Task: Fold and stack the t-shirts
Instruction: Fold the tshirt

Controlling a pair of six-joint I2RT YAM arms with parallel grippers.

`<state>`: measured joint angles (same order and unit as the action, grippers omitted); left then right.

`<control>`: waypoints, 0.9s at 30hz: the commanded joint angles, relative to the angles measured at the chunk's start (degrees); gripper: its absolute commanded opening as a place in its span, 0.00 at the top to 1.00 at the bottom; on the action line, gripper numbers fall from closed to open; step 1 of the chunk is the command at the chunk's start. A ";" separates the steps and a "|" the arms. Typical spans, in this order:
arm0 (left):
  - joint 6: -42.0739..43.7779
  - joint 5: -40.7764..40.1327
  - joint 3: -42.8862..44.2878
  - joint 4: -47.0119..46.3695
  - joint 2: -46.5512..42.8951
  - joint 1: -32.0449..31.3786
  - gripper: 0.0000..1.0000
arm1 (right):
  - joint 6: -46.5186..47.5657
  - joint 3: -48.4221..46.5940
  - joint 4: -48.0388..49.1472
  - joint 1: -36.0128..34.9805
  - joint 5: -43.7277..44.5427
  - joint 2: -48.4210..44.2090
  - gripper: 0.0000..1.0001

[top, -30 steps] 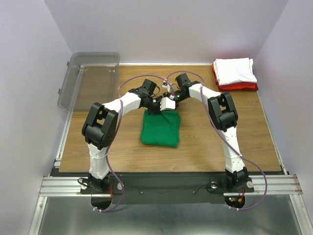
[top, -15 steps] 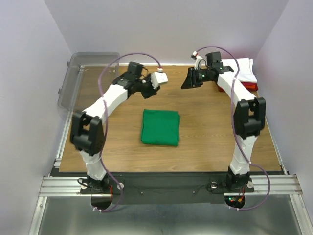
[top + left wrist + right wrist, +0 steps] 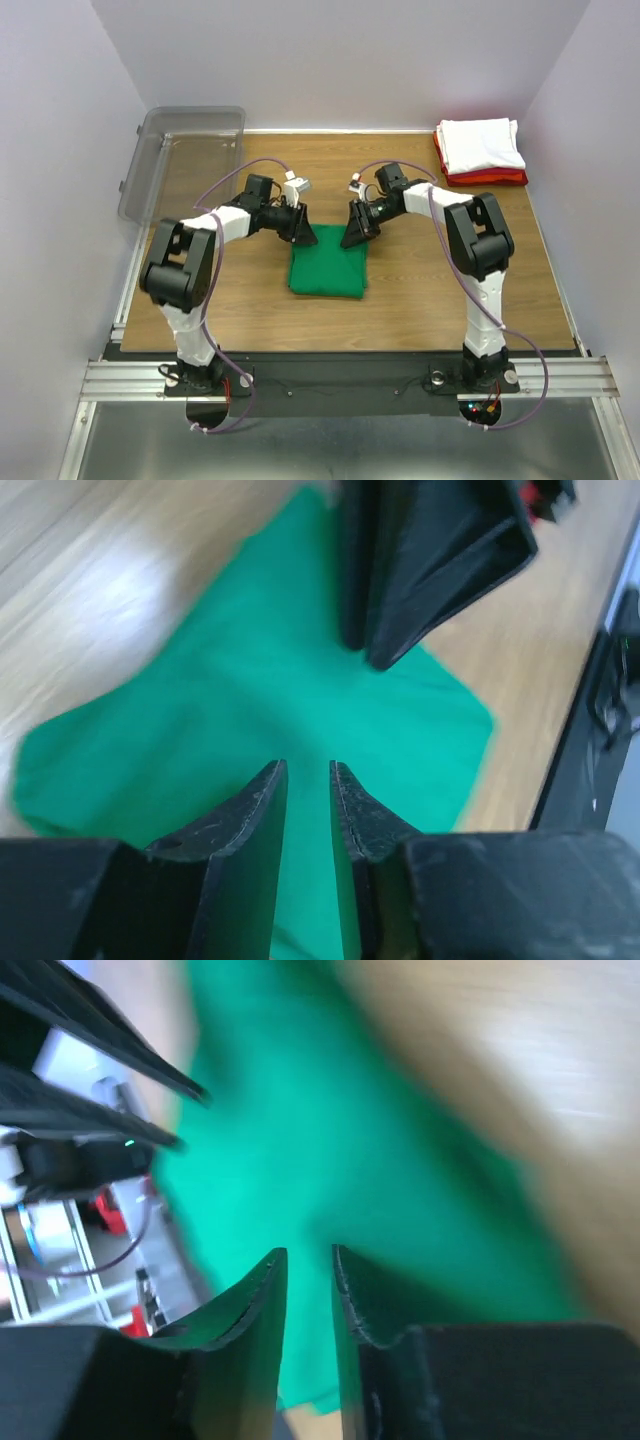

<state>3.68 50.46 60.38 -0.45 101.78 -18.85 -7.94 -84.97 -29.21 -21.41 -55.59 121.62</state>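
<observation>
From where I stand, the green t-shirt lies folded into a neat rectangle near the middle of the wooden table, a little toward the near side. Both arms bend low over its far edge. The left gripper is at the far-left corner of the cloth and the right gripper at the far-right corner, the two close together and pointing toward each other. In the left wrist view the fingers stand only narrowly apart, with green cloth showing through the slit and nothing pinched between them. The right wrist view shows the same narrow gap over green fabric (that picture is quite blurred, so I cannot tell whether the tips touch the cloth). In the far right corner the white t-shirt sits folded on top of the red t-shirt. A clear grey bin rests at the far left corner.
</observation>
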 commanded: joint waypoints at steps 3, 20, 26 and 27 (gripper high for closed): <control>-8.16 5.26 6.65 -8.60 11.30 4.61 0.68 | -1.02 -5.29 3.20 5.57 7.78 7.82 0.76; -12.63 10.01 19.35 -6.93 9.51 3.56 0.70 | -4.26 -11.19 0.29 9.28 -4.07 -5.32 0.63; -18.45 12.47 7.48 -14.48 4.31 -3.45 0.69 | -4.63 0.04 0.38 7.96 -8.65 -6.40 0.63; -18.71 12.39 5.91 -15.19 4.83 -4.26 0.68 | -4.36 1.28 0.47 7.53 -9.35 -5.96 0.62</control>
<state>-11.51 59.66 71.20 -10.85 107.37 -18.22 -12.25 -89.49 -28.45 -12.40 -60.82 114.15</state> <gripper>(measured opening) 0.310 0.373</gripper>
